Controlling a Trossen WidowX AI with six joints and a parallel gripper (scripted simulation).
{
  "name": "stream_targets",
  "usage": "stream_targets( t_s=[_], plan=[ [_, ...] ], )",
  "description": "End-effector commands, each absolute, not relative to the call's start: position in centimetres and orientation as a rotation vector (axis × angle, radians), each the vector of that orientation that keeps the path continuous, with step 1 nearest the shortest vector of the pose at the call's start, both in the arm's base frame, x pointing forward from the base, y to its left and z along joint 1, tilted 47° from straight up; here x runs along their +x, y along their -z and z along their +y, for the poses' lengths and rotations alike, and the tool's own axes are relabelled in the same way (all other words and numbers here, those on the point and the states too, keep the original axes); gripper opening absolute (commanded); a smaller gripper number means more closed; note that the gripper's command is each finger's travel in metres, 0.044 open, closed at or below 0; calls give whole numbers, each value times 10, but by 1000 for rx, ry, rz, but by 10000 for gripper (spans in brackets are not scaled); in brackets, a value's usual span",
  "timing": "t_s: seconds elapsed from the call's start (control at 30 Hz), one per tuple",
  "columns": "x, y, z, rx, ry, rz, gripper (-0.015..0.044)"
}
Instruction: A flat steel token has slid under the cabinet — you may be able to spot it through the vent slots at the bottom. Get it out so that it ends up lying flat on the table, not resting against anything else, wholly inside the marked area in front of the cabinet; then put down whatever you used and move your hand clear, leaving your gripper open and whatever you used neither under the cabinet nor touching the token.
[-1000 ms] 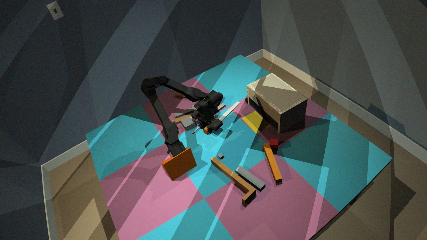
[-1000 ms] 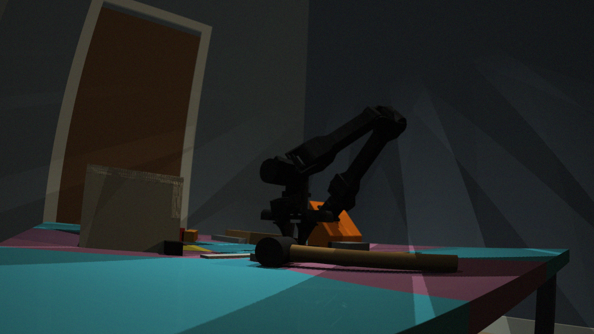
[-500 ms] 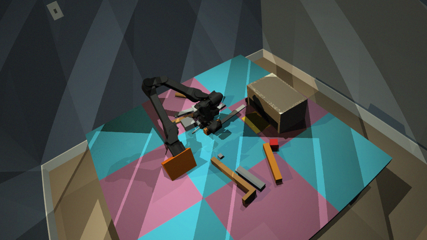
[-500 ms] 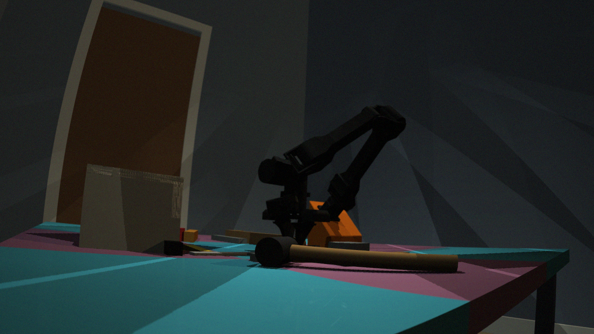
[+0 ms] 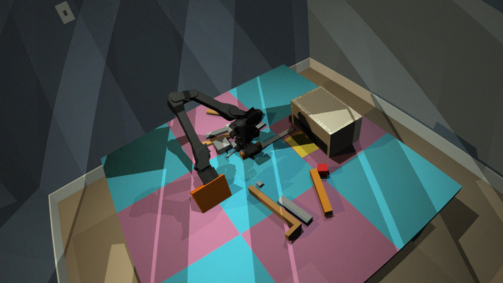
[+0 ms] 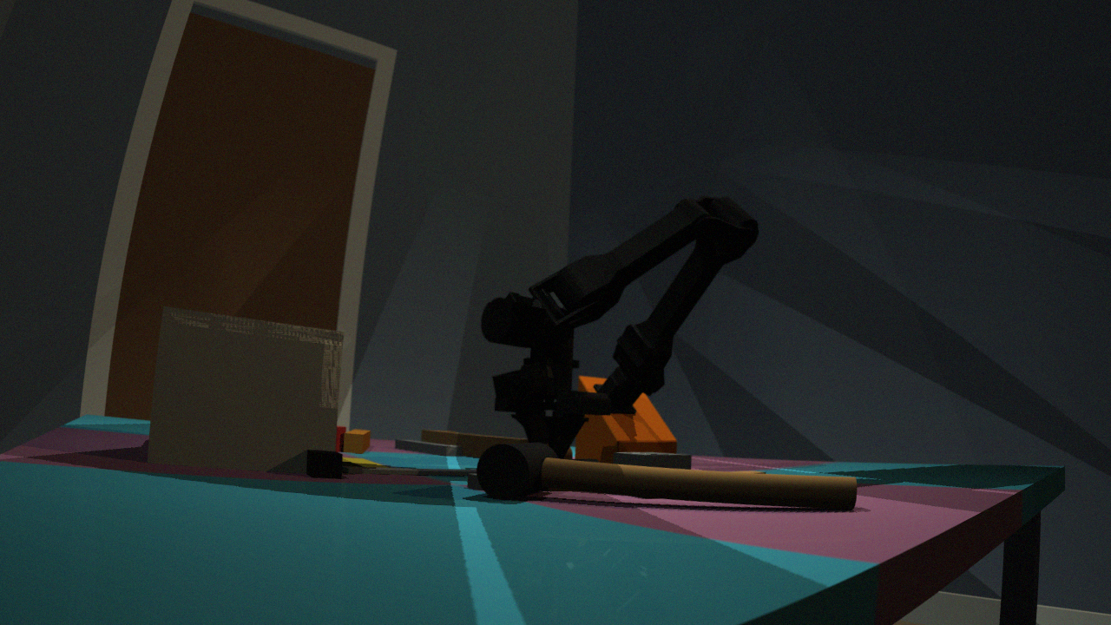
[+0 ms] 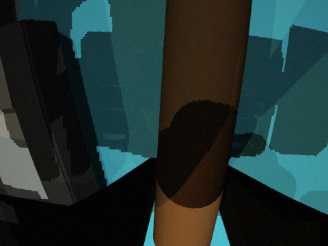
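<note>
My gripper (image 5: 251, 149) (image 7: 185, 167) is shut on the round wooden handle (image 5: 243, 155) (image 7: 191, 223) of a tool, low over the table. The tool's long, thin grey blade (image 5: 276, 138) (image 6: 423, 471) reaches toward the cabinet (image 5: 325, 109) (image 6: 244, 396), its far end near the front left corner, beside the yellow marked area (image 5: 303, 144) (image 6: 361, 461). In the exterior view the fingertips are hidden behind a mallet. The dark vent slots (image 5: 318, 141) are along the cabinet's bottom front. The steel token cannot be made out in any view.
The mallet (image 6: 699, 480) lies behind the arm. A grey block (image 5: 221, 144) is beside the gripper. A red cube (image 5: 322, 168), an orange bar (image 5: 320, 192), an L-shaped wooden piece (image 5: 268, 204), a grey bar (image 5: 296, 211) and a small grey cube (image 5: 259, 183) lie nearer the front.
</note>
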State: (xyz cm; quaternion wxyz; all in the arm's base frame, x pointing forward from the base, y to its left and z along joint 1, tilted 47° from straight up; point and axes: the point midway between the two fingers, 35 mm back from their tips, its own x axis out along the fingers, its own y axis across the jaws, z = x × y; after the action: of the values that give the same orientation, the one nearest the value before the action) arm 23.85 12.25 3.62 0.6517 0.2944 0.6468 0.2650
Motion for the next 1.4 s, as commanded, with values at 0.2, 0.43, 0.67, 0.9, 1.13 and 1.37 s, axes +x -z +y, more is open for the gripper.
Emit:
stream_targets(
  t_s=[0.2, 0.43, 0.67, 0.9, 1.13, 1.37],
  plan=[
    [240, -35, 119, 728, -550, 1492, 0],
    [247, -35, 119, 716, -561, 1486, 0],
    [255, -36, 119, 720, -558, 1488, 0],
    [252, -34, 119, 720, -555, 1495, 158],
    [252, -35, 120, 721, -555, 1493, 226],
    [252, -34, 120, 721, -557, 1488, 270]
  ],
)
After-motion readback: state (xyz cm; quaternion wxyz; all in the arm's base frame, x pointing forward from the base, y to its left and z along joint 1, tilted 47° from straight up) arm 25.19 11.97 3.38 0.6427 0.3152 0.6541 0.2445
